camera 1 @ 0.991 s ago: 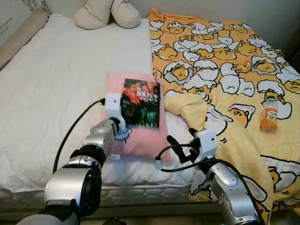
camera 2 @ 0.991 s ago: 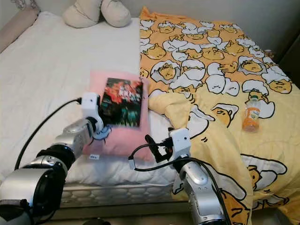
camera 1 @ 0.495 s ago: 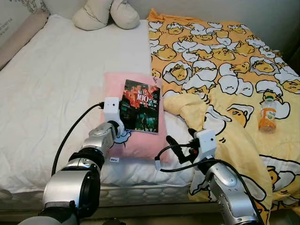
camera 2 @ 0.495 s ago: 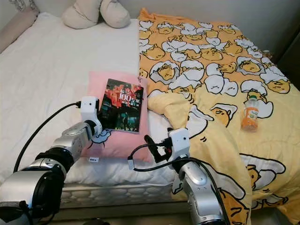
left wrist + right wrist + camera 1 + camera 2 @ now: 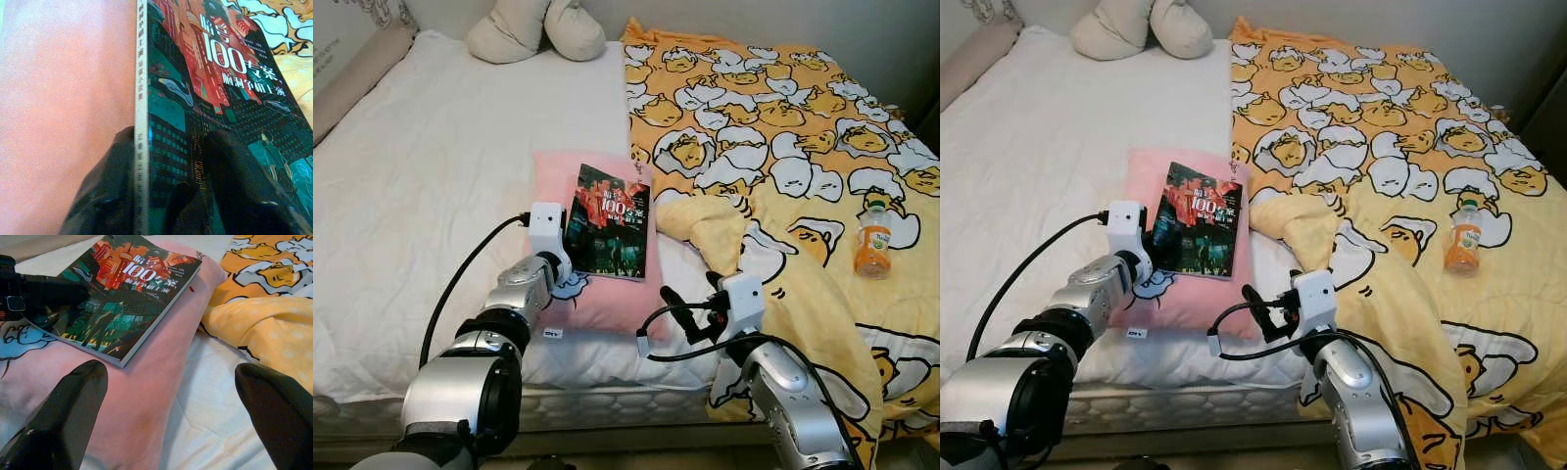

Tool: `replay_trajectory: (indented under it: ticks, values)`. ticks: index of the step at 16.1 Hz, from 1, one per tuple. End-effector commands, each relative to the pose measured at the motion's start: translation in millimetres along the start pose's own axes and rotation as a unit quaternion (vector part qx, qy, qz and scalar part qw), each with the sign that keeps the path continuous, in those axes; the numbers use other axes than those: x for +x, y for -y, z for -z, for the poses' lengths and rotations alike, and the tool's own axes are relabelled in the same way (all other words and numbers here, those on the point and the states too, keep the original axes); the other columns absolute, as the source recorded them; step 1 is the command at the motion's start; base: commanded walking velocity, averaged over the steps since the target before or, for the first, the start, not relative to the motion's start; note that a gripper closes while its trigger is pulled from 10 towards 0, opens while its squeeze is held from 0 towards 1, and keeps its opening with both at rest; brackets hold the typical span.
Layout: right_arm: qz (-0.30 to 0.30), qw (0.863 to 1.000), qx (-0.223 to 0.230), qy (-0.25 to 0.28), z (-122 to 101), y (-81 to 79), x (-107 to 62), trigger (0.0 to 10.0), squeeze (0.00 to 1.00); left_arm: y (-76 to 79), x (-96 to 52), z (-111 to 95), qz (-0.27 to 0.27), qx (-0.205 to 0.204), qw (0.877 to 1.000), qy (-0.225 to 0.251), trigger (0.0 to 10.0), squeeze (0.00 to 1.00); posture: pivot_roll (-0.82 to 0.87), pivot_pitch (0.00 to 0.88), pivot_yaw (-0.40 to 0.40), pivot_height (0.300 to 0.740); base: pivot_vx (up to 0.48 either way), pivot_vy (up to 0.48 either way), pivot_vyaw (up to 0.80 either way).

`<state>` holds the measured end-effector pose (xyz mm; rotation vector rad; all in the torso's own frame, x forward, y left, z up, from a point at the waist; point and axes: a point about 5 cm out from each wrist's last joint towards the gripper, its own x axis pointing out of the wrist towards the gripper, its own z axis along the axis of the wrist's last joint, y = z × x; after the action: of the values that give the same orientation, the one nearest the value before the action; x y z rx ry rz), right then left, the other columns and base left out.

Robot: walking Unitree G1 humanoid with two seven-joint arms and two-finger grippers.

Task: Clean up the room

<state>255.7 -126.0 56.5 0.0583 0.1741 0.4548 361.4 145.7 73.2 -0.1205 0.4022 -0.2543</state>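
A paperback book (image 5: 610,233) with a dark teal and red city cover lies on a pink pillow (image 5: 548,181) on the bed. My left gripper (image 5: 569,258) is shut on the book's near left corner at the spine. In the left wrist view its fingers (image 5: 234,181) clamp the cover and spine (image 5: 140,88), lifting that edge slightly off the pillow. My right gripper (image 5: 691,294) is open and holds nothing. It hovers low by the pillow's near right corner, pointing at the book (image 5: 128,289), with the pillow (image 5: 146,396) between its spread fingers (image 5: 63,421).
A yellow egg-pattern blanket (image 5: 783,147) covers the bed's right half, bunched beside the pillow. An orange drink bottle (image 5: 873,238) lies on it at the right. Two beige cushions (image 5: 533,27) sit at the headboard. White sheet (image 5: 431,166) spreads to the left.
The book, blurred a second ago, has settled a little nearer to me in the left gripper's hold. The right gripper has barely moved.
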Motion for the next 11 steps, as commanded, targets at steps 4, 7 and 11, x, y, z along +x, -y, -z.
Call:
replay_trajectory:
  ticks: [4,7,11]
  values:
    - [0.01,1.0,-0.002,0.007,-2.6,4.1,-0.2,10.0,0.0,2.4,-1.4,8.8,0.02,-0.03,0.999,-0.002,0.0,0.0,-0.08,0.0,-0.02,0.74,0.0,0.0,0.0]
    - [0.008,1.0,-0.001,0.006,-2.1,3.0,0.3,10.0,0.0,2.6,-2.3,13.3,0.02,-0.035,0.999,-0.003,0.0,0.0,-0.07,0.0,-0.02,0.74,0.0,0.0,0.0]
    - [0.009,1.0,0.0,0.006,-1.8,2.7,0.1,10.0,0.0,1.3,-2.4,8.6,0.026,-0.028,0.999,0.008,0.0,0.0,-0.07,0.0,-0.02,0.74,0.0,0.0,0.0]
